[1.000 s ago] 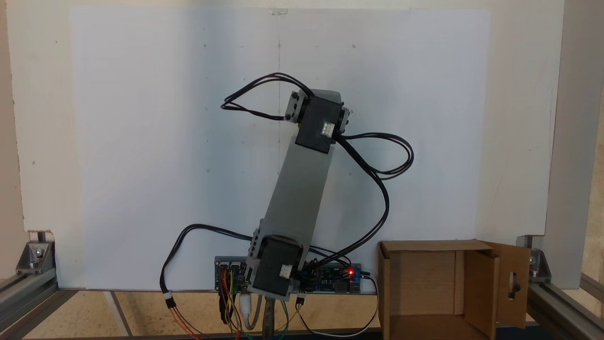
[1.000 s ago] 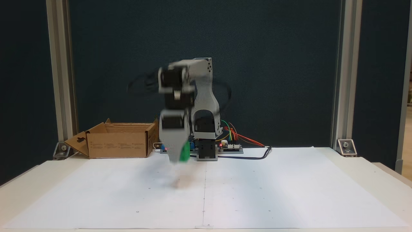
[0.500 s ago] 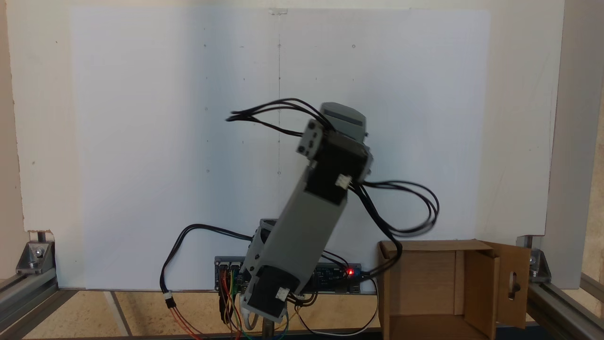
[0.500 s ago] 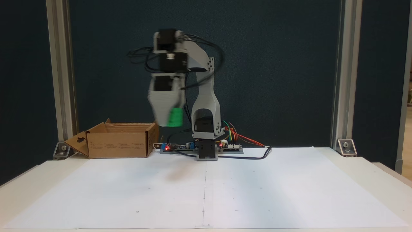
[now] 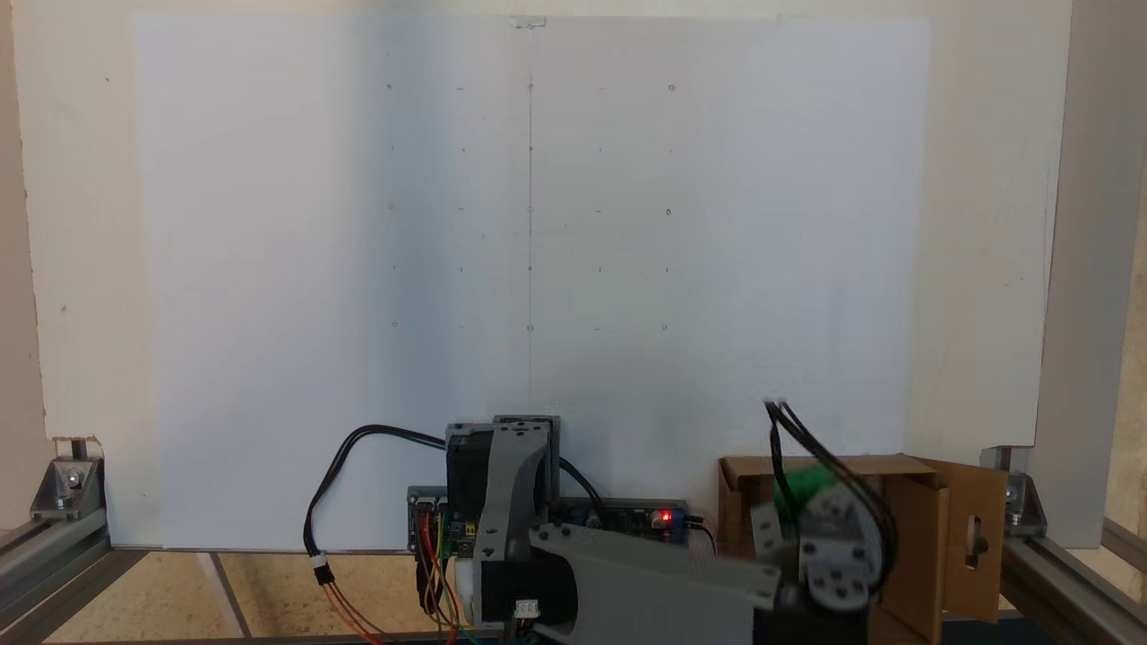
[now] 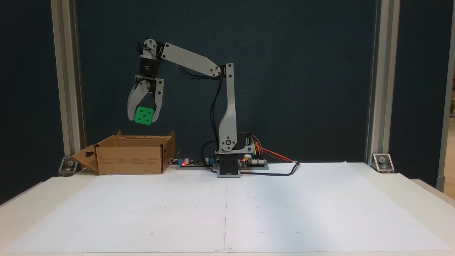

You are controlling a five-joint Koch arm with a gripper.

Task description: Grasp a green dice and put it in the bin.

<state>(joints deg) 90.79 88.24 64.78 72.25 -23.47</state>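
I am holding my gripper (image 6: 144, 119) in the air directly above the bin, a brown corrugated cardboard box with open flaps (image 6: 131, 160), with clear air showing between them. My two pale grey jaws are pointing downward and are closing on the small bright green plastic dice with rounded corners (image 6: 144, 116), one jaw pressing on each side, parted just as wide as the cube. The face turned toward the camera is showing five pips.

In a fixed view from above, the green dice (image 5: 800, 485) is showing as a patch of green inside the outline of the box, near its far wall (image 5: 806, 466) and away from its other walls. The flap with the slot cutout (image 5: 975, 537) is standing open on the side of the box away from my base.

My grey arm (image 6: 193, 60) is reaching out sideways from its base (image 6: 229, 167) to over the box. Beside the box, the large white paper sheet (image 6: 227, 209) covering the tabletop is lying flat and bare. Aluminium frame posts (image 6: 67, 89) are standing at the left and right sides of the table, one of them beside the box.
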